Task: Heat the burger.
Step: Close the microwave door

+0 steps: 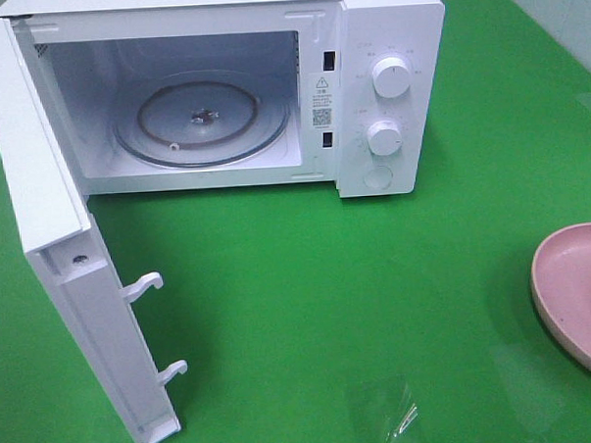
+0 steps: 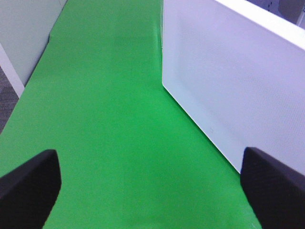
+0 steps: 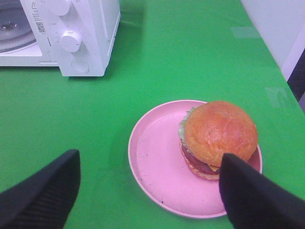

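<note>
The burger (image 3: 219, 138), with a golden-brown bun, green lettuce and dark patty, sits on a shallow pink plate (image 3: 157, 162) in the right wrist view. My right gripper (image 3: 150, 195) is open and hovers above the plate, apart from the burger. In the high view only the plate's edge (image 1: 563, 288) and a sliver of the burger show at the far right. The white microwave (image 1: 386, 41) stands at the back with its door (image 1: 50, 213) swung wide open and its glass turntable (image 1: 203, 123) bare. My left gripper (image 2: 150, 186) is open over green cloth beside the door's outer face (image 2: 228, 81).
Green cloth (image 1: 327, 279) covers the table. A small clear plastic scrap (image 1: 397, 408) lies near the front edge. The open door's latch hooks (image 1: 146, 285) stick out toward the middle. A pale wall (image 2: 24, 33) borders the table beyond the left gripper.
</note>
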Controlling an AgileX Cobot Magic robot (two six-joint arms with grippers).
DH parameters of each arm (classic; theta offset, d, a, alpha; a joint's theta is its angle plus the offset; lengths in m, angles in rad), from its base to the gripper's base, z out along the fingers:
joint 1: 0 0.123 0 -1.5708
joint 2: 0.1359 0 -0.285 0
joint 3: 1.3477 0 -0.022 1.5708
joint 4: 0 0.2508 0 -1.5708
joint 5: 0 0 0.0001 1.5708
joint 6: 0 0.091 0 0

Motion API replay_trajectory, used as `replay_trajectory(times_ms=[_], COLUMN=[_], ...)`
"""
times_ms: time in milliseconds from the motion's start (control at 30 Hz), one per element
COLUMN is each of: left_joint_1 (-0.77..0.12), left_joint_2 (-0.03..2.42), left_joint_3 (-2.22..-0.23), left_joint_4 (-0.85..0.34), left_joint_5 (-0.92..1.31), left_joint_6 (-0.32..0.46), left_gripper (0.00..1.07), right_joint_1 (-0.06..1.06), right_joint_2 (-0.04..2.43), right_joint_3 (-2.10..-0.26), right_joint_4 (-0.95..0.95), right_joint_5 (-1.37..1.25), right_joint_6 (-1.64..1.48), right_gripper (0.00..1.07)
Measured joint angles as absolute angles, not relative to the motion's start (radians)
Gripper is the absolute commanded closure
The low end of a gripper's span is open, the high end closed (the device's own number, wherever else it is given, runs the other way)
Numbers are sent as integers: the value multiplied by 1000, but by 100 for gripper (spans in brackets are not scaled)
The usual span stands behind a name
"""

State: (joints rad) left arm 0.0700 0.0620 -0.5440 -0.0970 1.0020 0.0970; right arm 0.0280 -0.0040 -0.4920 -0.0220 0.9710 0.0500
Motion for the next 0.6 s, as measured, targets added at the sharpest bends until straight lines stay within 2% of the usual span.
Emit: replay_trajectory(times_ms=[33,67,100,133,167,200,233,267,300,333,367,400,600], left_joint_1=[70,70,70,70,70,70,70,70,70,70,70,70,70], left_joint_2=[92,92,125,125,164,164,189,227,227,267,267,308,403], left_joint_3=[-545,-545,-545,-545,-545,-545,-545,-545,-545,-545,-545,-545,-513], left_joint_4=[-97,-97,-97,-97,-97,-97,-97,-97,-97,-98,-98,-98,-98], left_joint_5=[963,963,928,928,897,897,881,852,852,816,816,781,639], left_joint_6=[97,97,96,96,94,94,94,94,94,94,94,94,94], left_gripper=[32,32,45,45,62,62,69,85,85,98,98,107,107], right_joint_1=[28,28,28,28,28,28,28,28,28,28,28,28,28], right_joint_2=[-4,-4,-4,-4,-4,-4,-4,-4,-4,-4,-4,-4,-4], right_joint_3=[-492,-492,-492,-492,-492,-492,-492,-492,-492,-492,-492,-492,-492], right_joint_4=[-22,-22,-22,-22,-22,-22,-22,-22,-22,-22,-22,-22,-22], right_joint_5=[971,971,971,971,971,971,971,971,971,971,971,971,971], right_joint_6=[50,50,50,50,50,50,50,50,50,50,50,50,50], right_gripper=[31,31,31,31,31,31,31,31,31,31,31,31,31])
